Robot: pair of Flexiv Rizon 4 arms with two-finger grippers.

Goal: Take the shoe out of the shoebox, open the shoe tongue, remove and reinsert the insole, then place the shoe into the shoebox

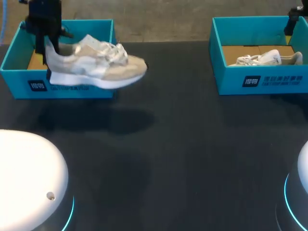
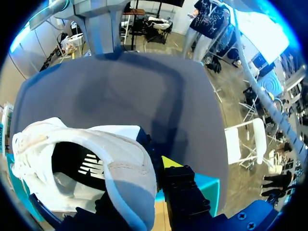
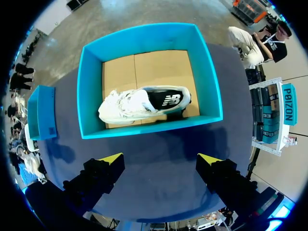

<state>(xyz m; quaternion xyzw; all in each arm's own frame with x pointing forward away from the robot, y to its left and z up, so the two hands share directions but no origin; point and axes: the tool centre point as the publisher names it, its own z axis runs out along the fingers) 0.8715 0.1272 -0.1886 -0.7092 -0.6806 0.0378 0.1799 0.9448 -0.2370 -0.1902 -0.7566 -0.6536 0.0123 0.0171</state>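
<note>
A white and beige sneaker (image 1: 96, 65) hangs in the air, sole down, over the front wall of the left teal shoebox (image 1: 57, 87), toe pointing right. My left gripper (image 1: 47, 46) is shut on its heel. In the left wrist view the sneaker (image 2: 96, 159) fills the space by the gripper (image 2: 144, 169); one yellow tip shows outside the heel, the other is hidden. My right gripper (image 3: 161, 160) stands open above the near wall of the right teal shoebox (image 3: 144, 129). In that box a second sneaker (image 3: 139, 103) stands sole down.
The dark table (image 1: 183, 144) stretches between the two boxes. The right shoebox (image 1: 260, 81) with its sneaker (image 1: 264, 58) stands at the back right. White rounded robot bases sit at the front left (image 1: 29, 178) and front right (image 1: 302, 175).
</note>
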